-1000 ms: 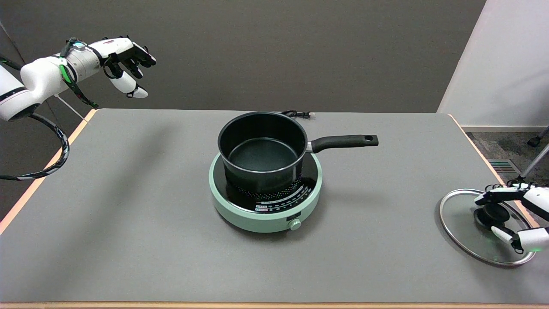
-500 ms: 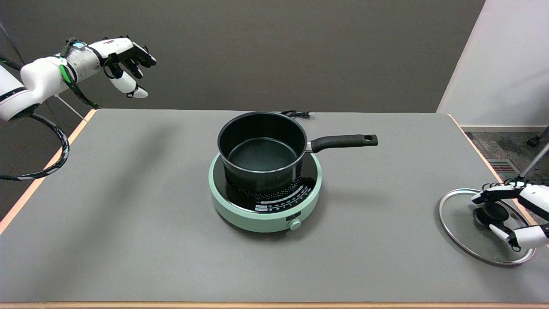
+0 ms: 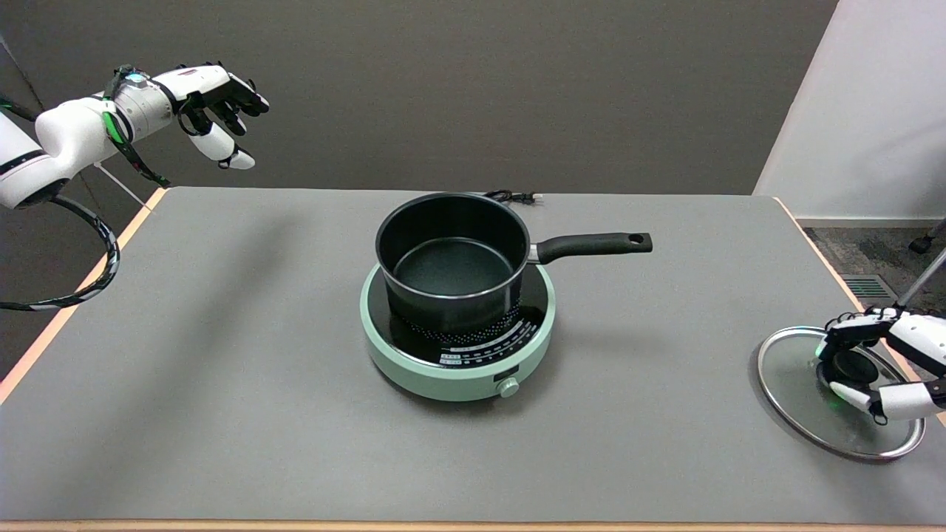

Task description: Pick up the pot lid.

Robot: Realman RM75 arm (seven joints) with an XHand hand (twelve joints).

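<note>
The pot lid (image 3: pixel 794 384), glass with a metal rim, lies at the table's right edge in the head view. Its black knob (image 3: pixel 856 366) sits near the middle of the lid. My right hand (image 3: pixel 898 336) reaches in from the right, and its fingers curl over the top of the knob while the thumb (image 3: pixel 879 399) closes in from below, so the hand grips the knob. Part of the knob is hidden by the fingers. The lid's rim looks to rest on the table.
A black pot (image 3: pixel 451 258) with its handle (image 3: pixel 591 244) pointing right stands on a green cooker (image 3: pixel 458 362) at the table's centre. A power cord (image 3: pixel 510 196) lies behind it. The idle left hand (image 3: pixel 214 103) hangs at upper left. The table's right edge (image 3: pixel 828 266) runs close by the lid.
My right hand's fingers and thumb have closed in from a wide spread onto the lid's knob. The lid has hardly shifted; the pot and the left arm have stayed still.
</note>
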